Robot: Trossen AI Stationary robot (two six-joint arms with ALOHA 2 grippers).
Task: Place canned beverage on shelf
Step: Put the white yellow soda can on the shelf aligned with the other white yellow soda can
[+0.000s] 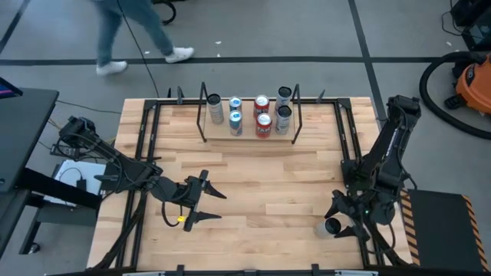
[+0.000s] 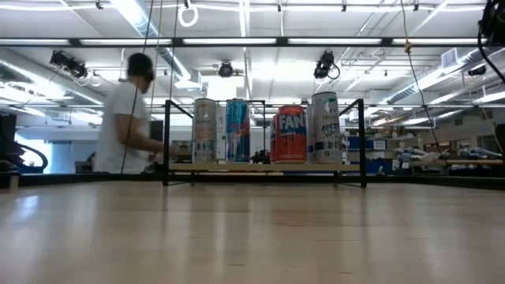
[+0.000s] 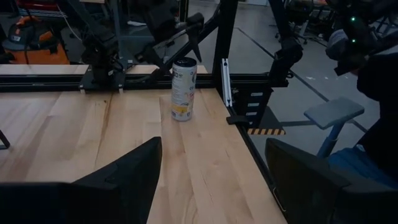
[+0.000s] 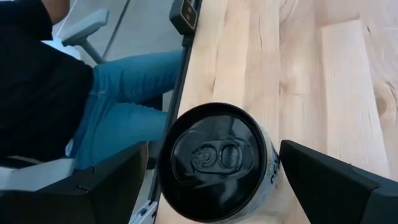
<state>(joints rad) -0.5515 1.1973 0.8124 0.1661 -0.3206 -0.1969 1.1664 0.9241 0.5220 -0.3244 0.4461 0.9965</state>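
Right wrist view: can (image 4: 217,163) between open right claw (image 4: 214,186) fingers.

Table (image 1: 253,192) pale smooth wood; can (image 4: 217,163) glossy black metal lid; shelf (image 1: 247,138) light wood, black metal rods

My high cam looks straight down on the whole light-wood plank surface (image 1: 253,184), both arms in frame. Low cam sits at surface height, facing level across to the low light-wood shelf with black rod uprights (image 2: 264,167); high cam shares that shelf at the far edge. Left wrist cam faces across the surface to a white-and-yellow upright can (image 3: 183,88) near the edge, medium range. Right wrist cam looks down, very close, on that can's black lid; high cam shows the same can near the right edge.
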